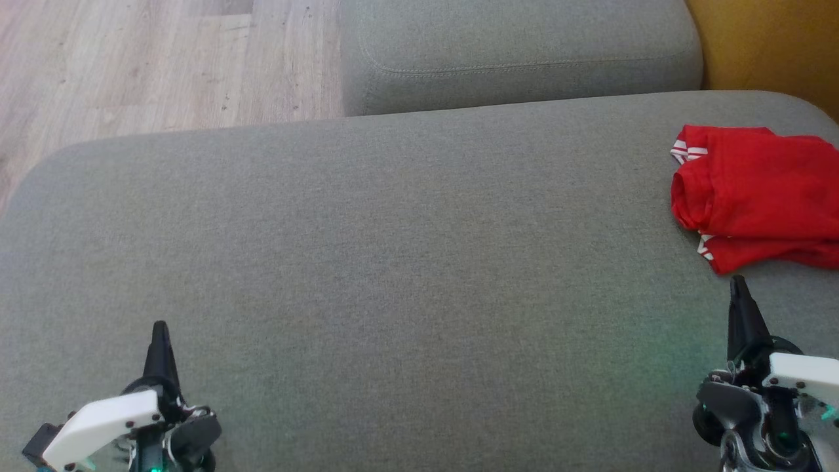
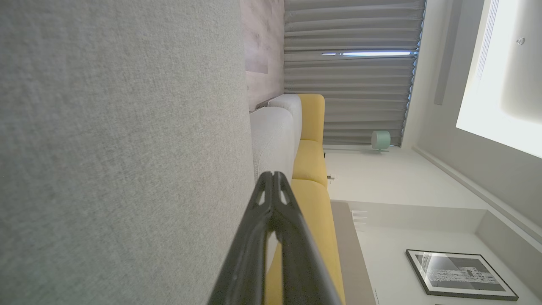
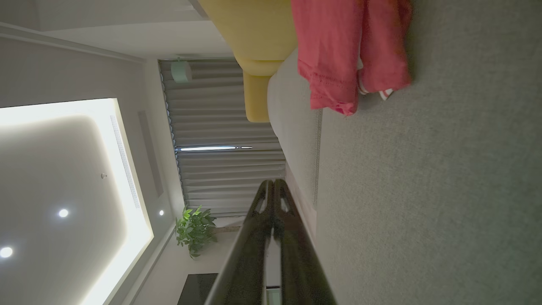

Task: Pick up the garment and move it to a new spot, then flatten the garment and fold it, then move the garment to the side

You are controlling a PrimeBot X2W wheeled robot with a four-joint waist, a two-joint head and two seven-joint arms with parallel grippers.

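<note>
Head view: see garment folded-ish, parked far right on sofa; L tool, R tool clenched, empty. Prob. ~done.

No legible text, label, brand, number or sign in any view. Red garment: white stripes at edges, no lettering readable. Framed picture on wall: monochrome print, too small to tell any writing.
</note>
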